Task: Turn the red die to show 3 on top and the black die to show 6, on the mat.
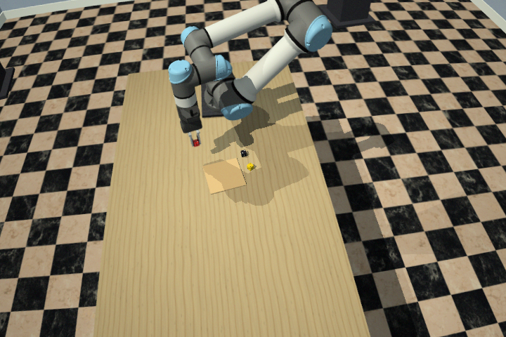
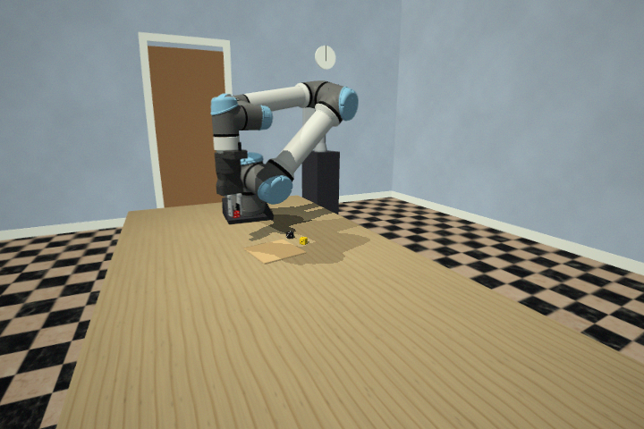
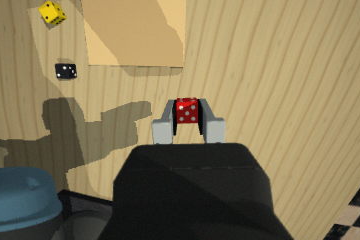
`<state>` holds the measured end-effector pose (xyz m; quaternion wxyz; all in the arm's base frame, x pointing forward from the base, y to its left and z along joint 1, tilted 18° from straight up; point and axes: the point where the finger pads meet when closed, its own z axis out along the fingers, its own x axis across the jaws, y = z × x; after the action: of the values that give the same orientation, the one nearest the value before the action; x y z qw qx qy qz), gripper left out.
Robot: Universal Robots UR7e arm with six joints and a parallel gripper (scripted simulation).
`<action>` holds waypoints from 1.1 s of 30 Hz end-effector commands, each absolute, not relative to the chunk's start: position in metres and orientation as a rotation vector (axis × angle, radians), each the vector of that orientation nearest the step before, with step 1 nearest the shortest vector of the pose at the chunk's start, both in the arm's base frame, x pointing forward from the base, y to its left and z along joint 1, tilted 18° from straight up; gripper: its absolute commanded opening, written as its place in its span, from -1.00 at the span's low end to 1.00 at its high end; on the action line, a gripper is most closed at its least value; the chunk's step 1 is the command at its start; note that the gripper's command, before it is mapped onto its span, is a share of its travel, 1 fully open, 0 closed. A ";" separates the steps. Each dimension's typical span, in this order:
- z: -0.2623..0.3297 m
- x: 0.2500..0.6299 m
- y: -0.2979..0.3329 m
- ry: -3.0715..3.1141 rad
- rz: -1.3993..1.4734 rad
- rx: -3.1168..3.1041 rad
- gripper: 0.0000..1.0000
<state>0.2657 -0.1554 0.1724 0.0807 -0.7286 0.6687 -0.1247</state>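
Note:
My gripper (image 3: 187, 110) is shut on the red die (image 3: 187, 110) and holds it well above the table, off to the side of the mat. The held die also shows in the top view (image 1: 196, 142) and in the exterior view (image 2: 236, 214). The face turned to the wrist camera shows five pips. The tan mat (image 1: 224, 175) lies flat on the table with no die on it. It also shows in the wrist view (image 3: 134, 31). The black die (image 1: 243, 152) and the yellow die (image 1: 250, 166) lie on the bare table beside the mat, apart from each other. In the wrist view the black die (image 3: 66, 71) and the yellow die (image 3: 52, 12) sit at the upper left.
The arm's base (image 1: 216, 104) stands on the table behind the dice. The arm's shadow falls near the black and yellow dice and over part of the mat. Dark pedestals (image 1: 347, 10) stand on the checkered floor beyond the table.

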 end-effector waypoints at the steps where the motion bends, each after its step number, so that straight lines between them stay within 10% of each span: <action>1: 0.177 0.272 -0.151 1.885 -0.380 -2.302 -0.19; 33: 0.188 0.319 -0.094 0.819 -0.384 -2.984 -0.19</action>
<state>0.3107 -0.1020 0.1845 0.0249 -0.9350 0.3323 -0.1217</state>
